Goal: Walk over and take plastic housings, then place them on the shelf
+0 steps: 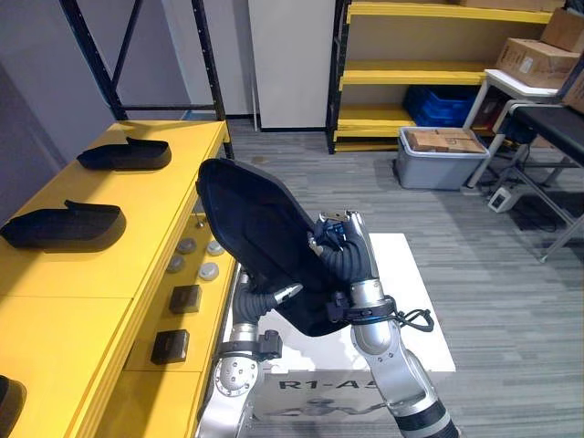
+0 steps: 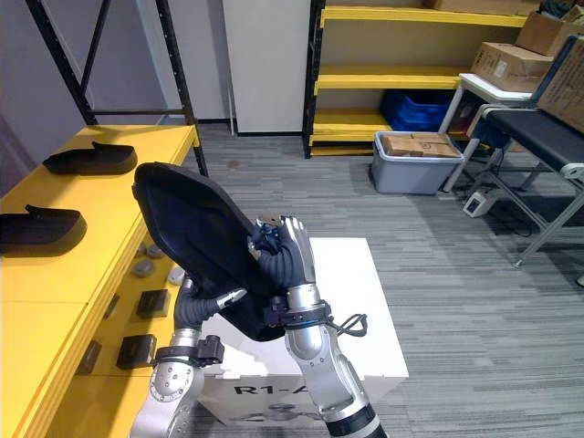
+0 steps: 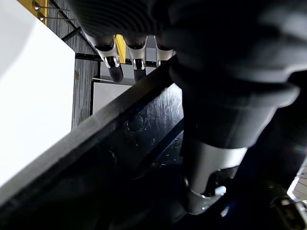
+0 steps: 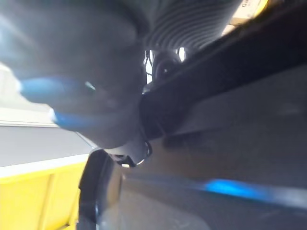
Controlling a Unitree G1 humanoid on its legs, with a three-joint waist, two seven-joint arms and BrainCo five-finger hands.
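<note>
Both hands hold a large black plastic housing (image 1: 251, 228) tilted up above a white box (image 1: 411, 301). My left hand (image 1: 260, 299) grips its lower edge from below; in the left wrist view the fingers (image 3: 115, 67) lie on one side of the housing's rim (image 3: 120, 158) and the thumb (image 3: 211, 163) on the other. My right hand (image 1: 345, 255) clasps the right edge, fingers curled onto it. Three more black housings (image 1: 123, 155) (image 1: 64, 226) lie on the yellow shelf (image 1: 137, 265) at the left.
Small black blocks (image 1: 185, 298) and grey discs (image 1: 187, 246) lie on the shelf's lower ledge. Far yellow shelving (image 1: 411, 73) holds a blue crate (image 1: 447, 105); a grey bin (image 1: 438, 155) stands before it. A table (image 1: 547, 119) with cardboard boxes (image 1: 538, 59) is at right.
</note>
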